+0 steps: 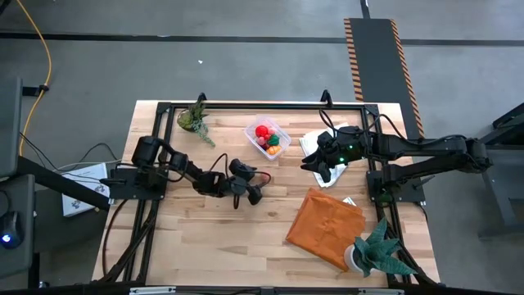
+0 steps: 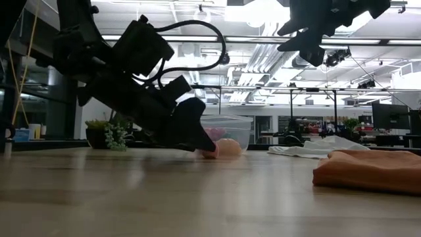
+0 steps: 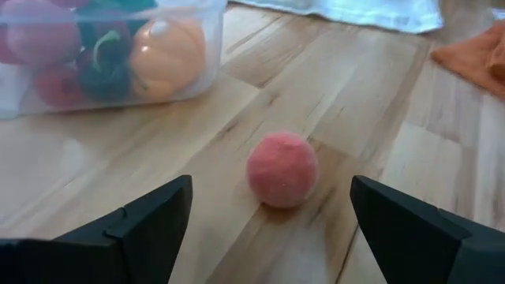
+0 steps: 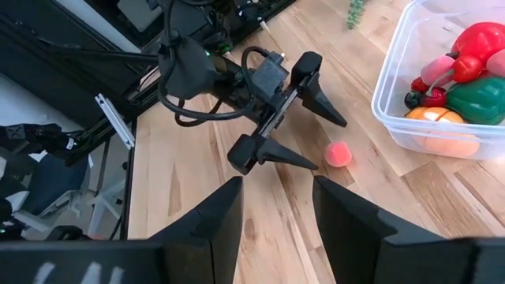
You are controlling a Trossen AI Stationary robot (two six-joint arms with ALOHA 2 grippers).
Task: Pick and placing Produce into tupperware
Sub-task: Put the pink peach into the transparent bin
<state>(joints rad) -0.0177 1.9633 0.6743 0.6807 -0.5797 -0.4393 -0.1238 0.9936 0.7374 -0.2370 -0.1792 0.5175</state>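
Produce ball (image 3: 282, 169) lies between open left claw (image 3: 268, 217) fingers.

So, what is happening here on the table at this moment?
The left hand is low over the wooden table, open, with a small pink ball lying free between its fingers, just short of the clear container. The container already holds several toy fruits and vegetables. The right hand waits above the white cloth, holding nothing. An orange cloth lies nearby.

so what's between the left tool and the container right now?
One pink ball on bare wood, loose between the open left tool fingers, short of the clear container. Left wrist view shows it.
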